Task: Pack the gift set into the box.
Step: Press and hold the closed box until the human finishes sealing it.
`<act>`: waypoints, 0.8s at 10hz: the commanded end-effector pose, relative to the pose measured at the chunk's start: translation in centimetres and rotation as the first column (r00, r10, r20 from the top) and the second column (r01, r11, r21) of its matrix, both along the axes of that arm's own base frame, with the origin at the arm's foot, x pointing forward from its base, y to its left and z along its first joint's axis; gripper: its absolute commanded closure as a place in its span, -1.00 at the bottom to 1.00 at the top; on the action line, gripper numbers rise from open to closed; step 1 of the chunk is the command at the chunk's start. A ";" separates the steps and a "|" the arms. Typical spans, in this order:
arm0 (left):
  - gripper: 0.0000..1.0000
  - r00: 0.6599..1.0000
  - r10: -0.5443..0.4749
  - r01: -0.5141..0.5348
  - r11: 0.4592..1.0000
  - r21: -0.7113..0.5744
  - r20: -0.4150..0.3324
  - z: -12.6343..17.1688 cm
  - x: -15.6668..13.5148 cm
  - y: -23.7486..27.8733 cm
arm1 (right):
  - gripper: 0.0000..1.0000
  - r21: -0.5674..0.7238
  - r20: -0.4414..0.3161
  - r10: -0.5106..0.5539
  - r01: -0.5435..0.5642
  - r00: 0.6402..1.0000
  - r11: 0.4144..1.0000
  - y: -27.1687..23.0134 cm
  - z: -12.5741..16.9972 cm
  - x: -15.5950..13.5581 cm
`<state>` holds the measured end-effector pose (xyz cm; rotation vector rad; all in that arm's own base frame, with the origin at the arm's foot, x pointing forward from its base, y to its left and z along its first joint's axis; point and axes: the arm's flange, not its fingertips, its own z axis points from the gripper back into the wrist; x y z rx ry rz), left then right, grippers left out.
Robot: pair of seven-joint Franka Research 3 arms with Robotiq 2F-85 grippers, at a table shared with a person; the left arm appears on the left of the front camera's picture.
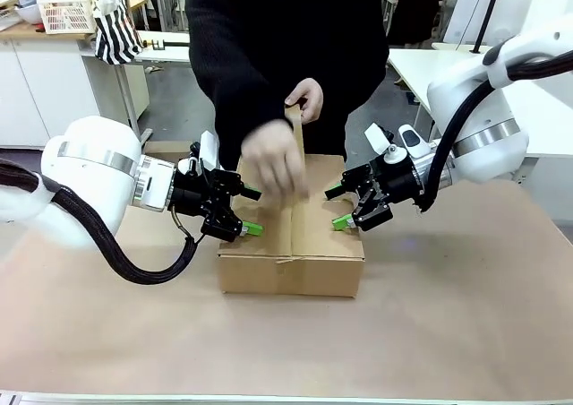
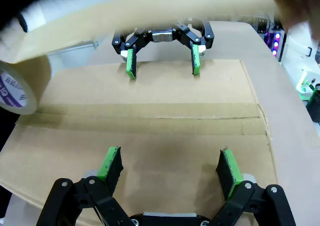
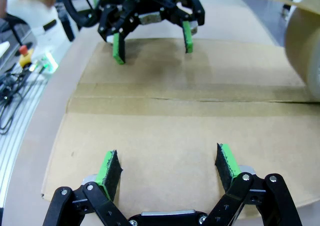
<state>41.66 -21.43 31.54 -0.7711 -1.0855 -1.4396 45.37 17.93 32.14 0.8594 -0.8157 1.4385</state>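
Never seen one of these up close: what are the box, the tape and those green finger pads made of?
The box looks like matte brown corrugated cardboard, going by its folded flaps and raw edges. The tape seems a tan, slightly glossy plastic or paper film pulled off a roll. The pads look like soft, rough-textured foam or rubber; I can't tell which.

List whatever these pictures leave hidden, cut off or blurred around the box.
- Inside of the box: the shut flaps hide it in all three views, so the gift set cannot be checked.
- Tape roll: cut by the left wrist view's left edge, print partly readable.
- Person's hand: motion-blurred in the front view, so its grip is unclear.
- Left pincer and right pincer: whether the pads touch the lid is unclear.
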 end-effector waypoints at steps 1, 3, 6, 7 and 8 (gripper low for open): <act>-1.00 1.000 -0.001 0.001 1.000 0.011 0.010 -0.2 -0.2 0.1 | -1.00 0.000 0.001 0.000 0.000 1.000 1.000 0.0 0.0 0.0; -1.00 1.000 -0.001 0.001 1.000 0.011 0.010 -0.2 -0.2 0.1 | -1.00 0.000 0.001 0.000 0.000 1.000 1.000 0.0 0.0 0.0; -1.00 1.000 -0.001 0.001 1.000 0.011 0.010 -0.2 -0.2 0.1 | -1.00 0.000 0.001 0.000 0.000 1.000 1.000 0.0 0.0 0.0; -1.00 1.000 -0.001 0.001 1.000 0.011 0.010 -0.2 -0.2 0.1 | -1.00 0.000 0.001 0.000 0.000 1.000 1.000 0.0 0.0 0.0; -1.00 1.000 -0.001 0.001 1.000 0.011 0.010 -0.2 -0.2 0.1 | -1.00 0.000 0.001 0.000 0.000 1.000 1.000 0.0 0.0 0.0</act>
